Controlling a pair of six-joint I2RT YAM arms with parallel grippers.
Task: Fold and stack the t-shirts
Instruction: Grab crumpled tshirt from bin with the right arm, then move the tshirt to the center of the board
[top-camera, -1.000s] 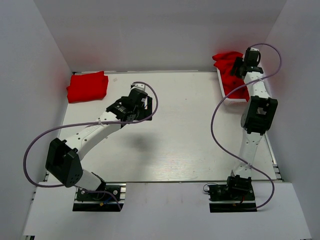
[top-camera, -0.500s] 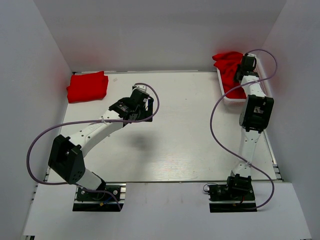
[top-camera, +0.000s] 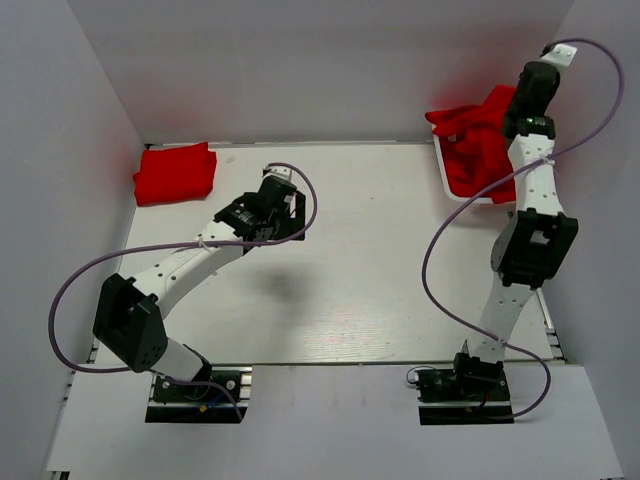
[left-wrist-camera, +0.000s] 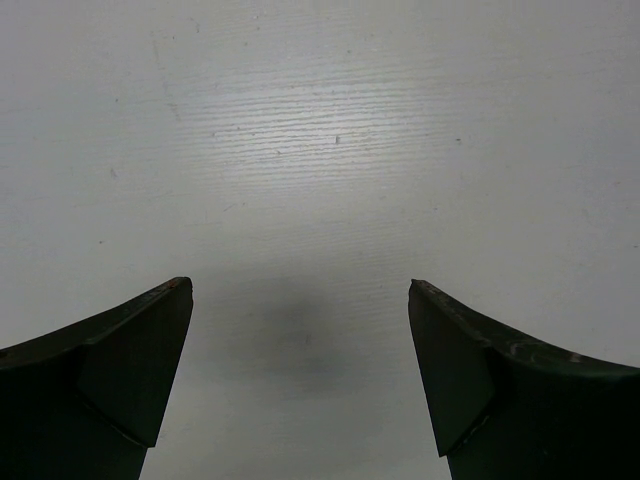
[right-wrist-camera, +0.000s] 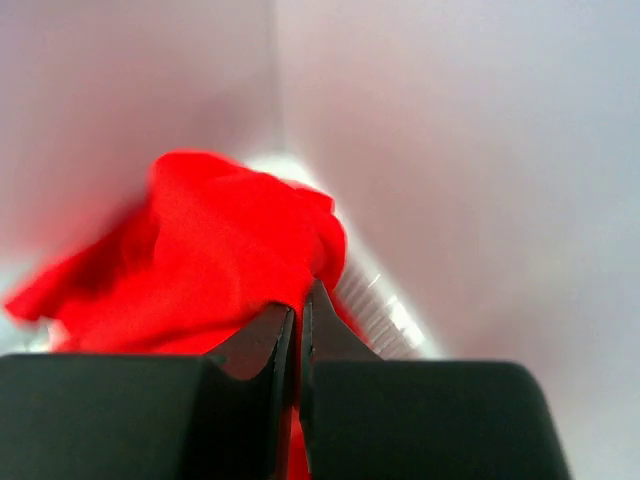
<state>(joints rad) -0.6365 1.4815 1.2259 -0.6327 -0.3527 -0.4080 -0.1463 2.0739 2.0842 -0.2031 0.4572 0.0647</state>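
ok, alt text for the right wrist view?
The right gripper, jaws pinched shut on a bunched red t-shirt, holds it up in front of blurred grey walls. The rim of a white lattice basket shows behind it on the right.

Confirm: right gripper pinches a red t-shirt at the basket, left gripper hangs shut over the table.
The left gripper is open, not shut; the left wrist view shows it spread over the table. The right gripper does pinch the red t-shirt.
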